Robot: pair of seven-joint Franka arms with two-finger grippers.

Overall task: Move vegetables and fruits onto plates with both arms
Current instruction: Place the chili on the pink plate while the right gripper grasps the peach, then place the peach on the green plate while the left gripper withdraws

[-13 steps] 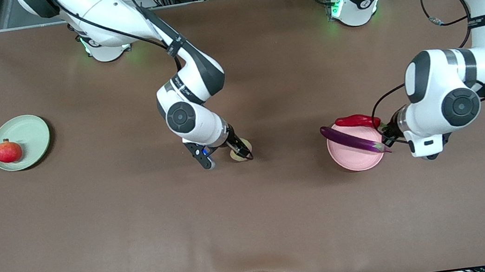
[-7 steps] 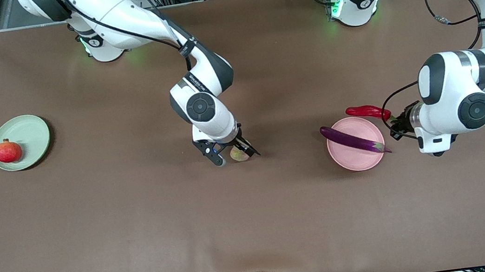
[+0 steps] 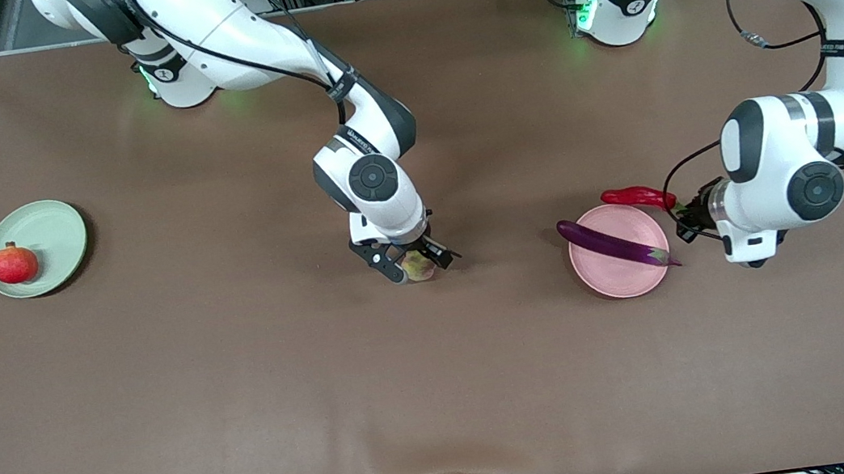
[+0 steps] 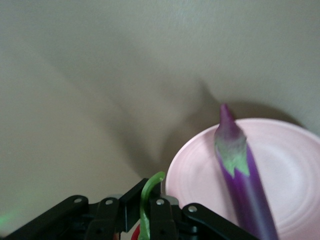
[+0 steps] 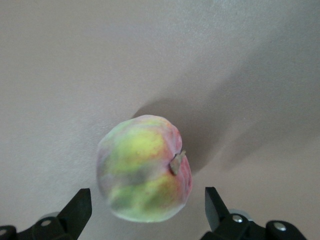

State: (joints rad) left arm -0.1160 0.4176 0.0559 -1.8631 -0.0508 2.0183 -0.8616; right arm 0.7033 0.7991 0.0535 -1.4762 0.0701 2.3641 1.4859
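Right gripper (image 3: 415, 261) spread wide around the round yellowish-green pink-blushed fruit (image 5: 144, 168) mid-table, partly hidden from the front camera, left gripper (image 4: 148, 212) pinching the glossy red chili pepper's (image 3: 637, 196) green stem over the pale pink plate's (image 3: 613, 279) rim, long purple eggplant (image 3: 612, 243) across it, red fruit (image 3: 14, 264) on pale green plate (image 3: 54, 228).
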